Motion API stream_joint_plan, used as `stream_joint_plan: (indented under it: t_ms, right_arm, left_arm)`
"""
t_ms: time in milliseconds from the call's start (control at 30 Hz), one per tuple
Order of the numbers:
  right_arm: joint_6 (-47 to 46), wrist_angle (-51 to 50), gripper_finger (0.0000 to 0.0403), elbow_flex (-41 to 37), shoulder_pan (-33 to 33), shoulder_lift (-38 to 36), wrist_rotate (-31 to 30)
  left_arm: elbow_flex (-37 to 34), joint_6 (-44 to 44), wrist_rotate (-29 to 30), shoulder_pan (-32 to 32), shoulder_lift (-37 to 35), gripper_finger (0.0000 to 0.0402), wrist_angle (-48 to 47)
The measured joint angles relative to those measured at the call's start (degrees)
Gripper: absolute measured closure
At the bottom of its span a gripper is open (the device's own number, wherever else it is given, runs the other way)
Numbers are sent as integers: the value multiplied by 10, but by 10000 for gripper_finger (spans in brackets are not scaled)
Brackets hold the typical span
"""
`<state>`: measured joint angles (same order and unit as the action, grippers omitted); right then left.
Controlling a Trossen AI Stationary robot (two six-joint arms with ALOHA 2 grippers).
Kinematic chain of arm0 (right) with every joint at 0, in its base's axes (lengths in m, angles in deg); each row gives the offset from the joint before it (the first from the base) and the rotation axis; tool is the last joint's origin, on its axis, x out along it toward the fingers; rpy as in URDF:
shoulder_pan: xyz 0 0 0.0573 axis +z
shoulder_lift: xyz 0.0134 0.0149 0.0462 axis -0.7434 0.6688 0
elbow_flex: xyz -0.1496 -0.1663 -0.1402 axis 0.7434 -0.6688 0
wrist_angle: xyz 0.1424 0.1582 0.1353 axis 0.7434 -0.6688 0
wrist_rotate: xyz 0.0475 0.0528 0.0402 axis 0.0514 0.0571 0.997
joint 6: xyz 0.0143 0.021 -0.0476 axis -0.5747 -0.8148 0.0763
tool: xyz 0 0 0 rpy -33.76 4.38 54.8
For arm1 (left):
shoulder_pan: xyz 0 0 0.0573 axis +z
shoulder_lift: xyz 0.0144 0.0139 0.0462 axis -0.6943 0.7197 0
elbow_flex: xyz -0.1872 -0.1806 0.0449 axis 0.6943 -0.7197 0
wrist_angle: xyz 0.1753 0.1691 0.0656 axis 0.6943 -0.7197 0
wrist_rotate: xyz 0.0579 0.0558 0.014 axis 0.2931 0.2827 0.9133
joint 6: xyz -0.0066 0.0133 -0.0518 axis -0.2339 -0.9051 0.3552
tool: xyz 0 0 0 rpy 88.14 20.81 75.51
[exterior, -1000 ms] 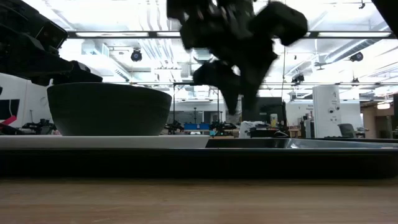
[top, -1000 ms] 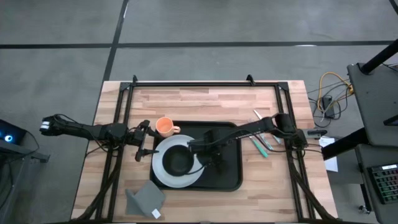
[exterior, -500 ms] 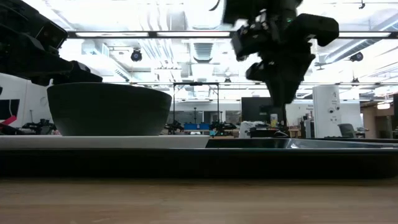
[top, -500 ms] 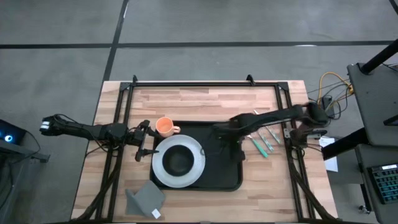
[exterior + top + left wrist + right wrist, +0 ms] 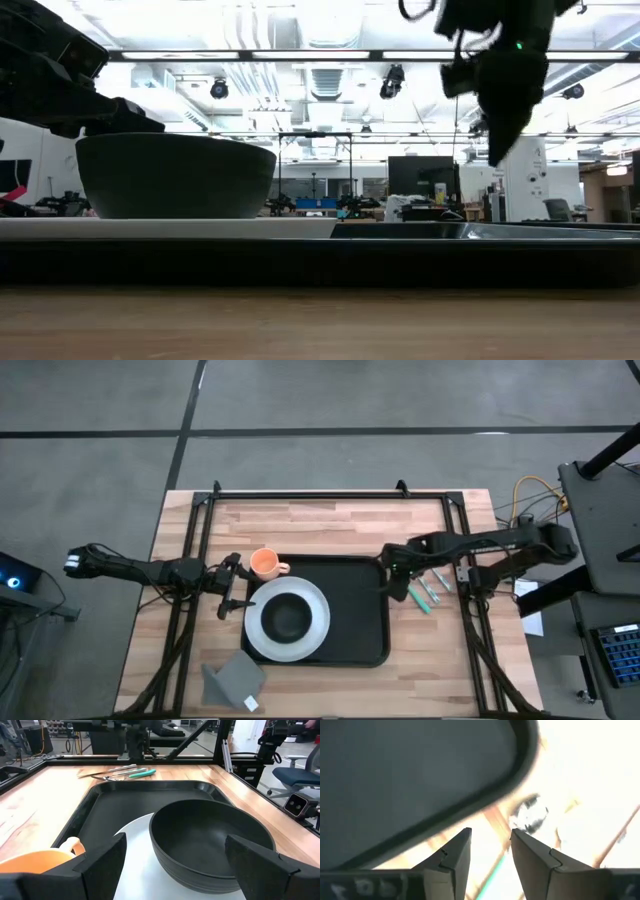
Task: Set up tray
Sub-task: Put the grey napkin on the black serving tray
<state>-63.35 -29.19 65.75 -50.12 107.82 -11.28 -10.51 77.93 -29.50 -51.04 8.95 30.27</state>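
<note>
A black tray [image 5: 350, 610] is seen lying flat at the middle of the wooden surface [image 5: 320, 520]. On its left part a white plate [image 5: 316, 603] carries a dark bowl [image 5: 287, 620]. An orange cup [image 5: 264, 563] stands on the tray's far left corner. The right claw [image 5: 398, 575] is held above the tray's far right corner, fingers apart and empty, beside cutlery [image 5: 425, 590]. The left claw [image 5: 235, 588] waits at the plate's left edge, fingers spread wide. A grey napkin [image 5: 233, 678] lies near the front edge.
</note>
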Motion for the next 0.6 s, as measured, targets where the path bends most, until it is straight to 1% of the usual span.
stream_joint_plan:
  t_ms: [167,367,600]
  right_arm:
    - [-50,-3,274,-43,-28,-16,9]
    - [-70,-8,277,-77,-64,-14,36]
    - [-70,-21,278,-85,-86,-16,39]
  left_arm:
    - [0,0,0,0,0,86,0]
    - [0,0,0,0,0,86,0]
    - [0,0,0,0,0,86,0]
